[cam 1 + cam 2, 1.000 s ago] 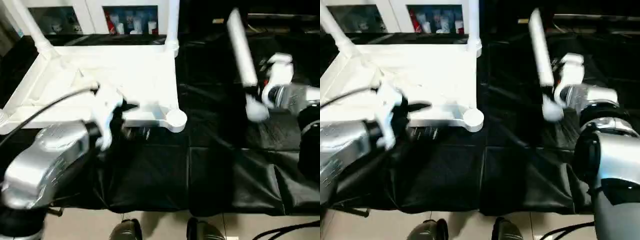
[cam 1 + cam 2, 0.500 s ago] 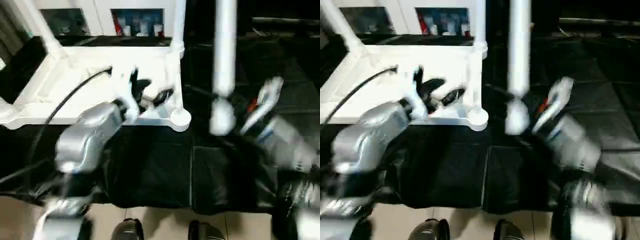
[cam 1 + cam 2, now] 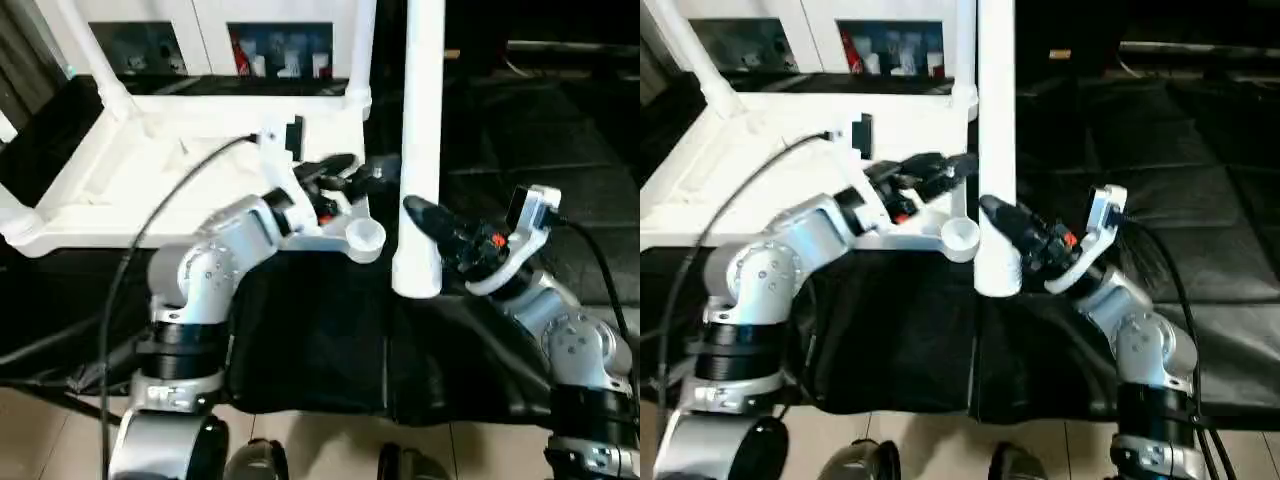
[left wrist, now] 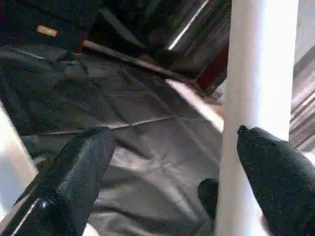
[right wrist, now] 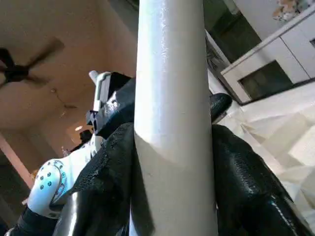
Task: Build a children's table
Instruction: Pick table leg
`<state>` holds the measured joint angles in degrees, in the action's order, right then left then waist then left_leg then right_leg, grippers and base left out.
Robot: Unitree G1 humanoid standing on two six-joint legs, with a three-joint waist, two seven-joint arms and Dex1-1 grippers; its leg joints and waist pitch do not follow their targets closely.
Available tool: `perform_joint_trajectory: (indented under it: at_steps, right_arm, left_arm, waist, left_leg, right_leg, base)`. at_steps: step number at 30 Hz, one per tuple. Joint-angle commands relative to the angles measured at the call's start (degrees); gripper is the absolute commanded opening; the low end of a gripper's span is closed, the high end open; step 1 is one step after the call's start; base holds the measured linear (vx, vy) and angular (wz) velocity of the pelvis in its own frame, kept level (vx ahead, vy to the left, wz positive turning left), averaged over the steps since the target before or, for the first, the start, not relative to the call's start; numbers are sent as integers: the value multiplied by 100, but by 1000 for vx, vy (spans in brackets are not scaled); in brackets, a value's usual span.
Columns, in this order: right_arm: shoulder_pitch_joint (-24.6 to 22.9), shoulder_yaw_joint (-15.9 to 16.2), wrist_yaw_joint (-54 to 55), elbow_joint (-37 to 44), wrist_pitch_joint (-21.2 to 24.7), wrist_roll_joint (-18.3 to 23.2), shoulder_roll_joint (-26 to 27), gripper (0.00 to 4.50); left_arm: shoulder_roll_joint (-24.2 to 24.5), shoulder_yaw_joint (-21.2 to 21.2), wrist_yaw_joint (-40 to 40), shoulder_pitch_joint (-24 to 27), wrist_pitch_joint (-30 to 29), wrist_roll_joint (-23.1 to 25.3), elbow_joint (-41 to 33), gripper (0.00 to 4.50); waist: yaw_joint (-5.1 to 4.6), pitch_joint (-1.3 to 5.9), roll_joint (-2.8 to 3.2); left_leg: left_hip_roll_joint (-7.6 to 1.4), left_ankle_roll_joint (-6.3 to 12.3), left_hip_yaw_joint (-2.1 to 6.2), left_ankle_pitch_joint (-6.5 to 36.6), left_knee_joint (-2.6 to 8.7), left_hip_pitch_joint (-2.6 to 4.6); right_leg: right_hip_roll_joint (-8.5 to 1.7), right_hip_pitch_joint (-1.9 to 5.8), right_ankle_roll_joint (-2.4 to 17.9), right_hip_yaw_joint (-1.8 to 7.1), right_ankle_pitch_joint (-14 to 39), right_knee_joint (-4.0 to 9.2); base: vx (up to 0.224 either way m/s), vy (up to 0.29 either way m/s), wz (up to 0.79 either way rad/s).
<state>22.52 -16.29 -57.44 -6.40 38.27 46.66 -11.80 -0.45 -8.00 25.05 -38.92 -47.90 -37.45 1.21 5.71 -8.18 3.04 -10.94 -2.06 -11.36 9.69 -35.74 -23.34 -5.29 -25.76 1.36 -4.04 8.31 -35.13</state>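
Right claw (image 3: 432, 232): we held the loose leg (image 3: 420, 150) clamped near its lower end, long axis upright.
Left claw (image 3: 345, 175): wide open, empty, beside the leg.
Socket (image 3: 365, 235): on the upturned top (image 3: 150, 170), just left of the leg's foot.

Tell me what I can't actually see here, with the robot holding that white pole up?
- Top of the leg in the right gripper: cut off by the upper edge of both eye views.
- Table top, near-left leg: cut off by the left edge.
- Cabinet contents: too small to identify.
- Left gripper touching the leg: cannot tell; its fingers overlap it.
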Motion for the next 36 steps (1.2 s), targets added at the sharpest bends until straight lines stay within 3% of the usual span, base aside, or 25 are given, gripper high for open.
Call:
perform_joint_trajectory:
  at_steps: [1, 6, 12, 16, 18, 23, 25, 28, 36]
  right_arm:
    - [-7, 147, 34, 190, 44, -33, 5, 184]
    - [-52, 444, 111, 370, 31, -260, -47, 184]
    - [-4, 823, 309, 497, -204, -615, -14, 184]
    - [151, 1201, 807, 629, -598, -1215, 142, 184]
    - [301, 1356, 1298, 533, -792, -1635, 257, 184]
    - [559, 1775, 2282, 286, -1314, -2557, 535, 184]
    - [566, 1825, 2327, 278, -1368, -2623, 566, 184]
    - [570, 1959, 2578, 269, -1485, -2821, 747, 184]
    - [637, 2123, 2865, 158, -1718, -3070, 936, 184]
  left_arm:
    - [-48, -55, 15, -104, -180, -279, -121, 450]
    - [-89, 17, 43, -42, -386, -377, -197, 450]
    - [-111, 72, -43, -27, -488, -427, -171, 450]
    - [-130, 35, -368, -84, -312, -202, -61, 450]
    - [-261, -144, -966, -172, -235, 31, 135, 450]
    - [-537, -451, -2038, -204, 26, 383, 340, 412]
    - [-599, -515, -2174, -202, 86, 391, 347, 377]
    - [-737, -649, -2602, -189, 295, 479, 346, 372]
    - [-849, -731, -2924, -223, 483, 593, 416, 311]
  waist:
    - [40, 628, -117]
    - [64, 664, -106]
    - [85, 686, -93]
    - [73, 706, -106]
    - [62, 718, -122]
    - [57, 746, -111]
    - [62, 771, -119]
    - [69, 802, -133]
    - [57, 843, -127]
  left_leg:
    - [-107, 464, 110, 718, 378, 85]
    - [-117, 408, 126, 727, 387, 90]
    - [-125, 383, 130, 776, 387, 88]
    - [-124, 291, 130, 767, 385, 84]
    - [-115, 277, 122, 739, 379, 88]
    - [-113, 166, 133, 776, 384, 93]
    - [-100, 215, 122, 757, 370, 87]
    - [-98, 266, 124, 800, 373, 79]
    - [-109, 182, 134, 960, 382, 90]
  right_leg:
    - [-262, 426, 1044, 184, 1831, 470]
    - [-252, 421, 886, 173, 1953, 479]
    - [-255, 423, 888, 176, 1874, 479]
    - [-255, 419, 837, 176, 1875, 468]
    - [-240, 418, 801, 179, 1884, 474]
    - [-243, 403, 623, 172, 1994, 480]
    - [-232, 410, 647, 178, 1809, 478]
    - [-225, 421, 666, 169, 1755, 468]
    - [-216, 408, 565, 165, 1797, 477]
  base:
    - [0, 0, 0]
    - [0, 0, 0]
    - [0, 0, 0]
    - [0, 0, 0]
    - [0, 0, 0]
    - [0, 0, 0]
    - [0, 0, 0]
    - [0, 0, 0]
    - [0, 0, 0]
